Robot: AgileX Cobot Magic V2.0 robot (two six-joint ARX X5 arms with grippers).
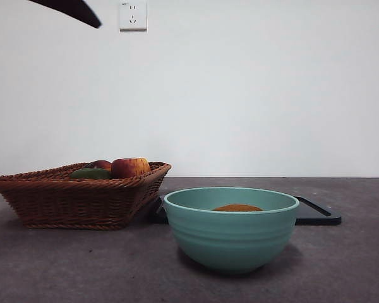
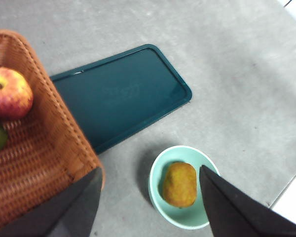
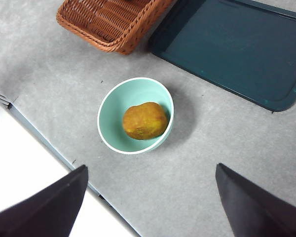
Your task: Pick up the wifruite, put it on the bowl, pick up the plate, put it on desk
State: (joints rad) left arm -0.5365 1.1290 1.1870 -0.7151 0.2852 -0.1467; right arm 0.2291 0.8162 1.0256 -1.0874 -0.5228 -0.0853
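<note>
Pretty even, soft light for me here; the bowl drops a faint shadow on the desk, tray has mild glare, all sharp.

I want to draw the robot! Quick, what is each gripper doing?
Left gripper: open, holding nothing, up high on the basket's side.
Right gripper: open, holding nothing.

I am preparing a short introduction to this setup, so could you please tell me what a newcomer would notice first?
The teal-green bowl stands nearest on the grey desk, with the brownish-orange wifruite lying inside it. Beside it sits a brown wicker basket holding a red-and-yellow apple and a green fruit, with a flat dark tray behind. Both pincers hover high, open and empty.
</note>
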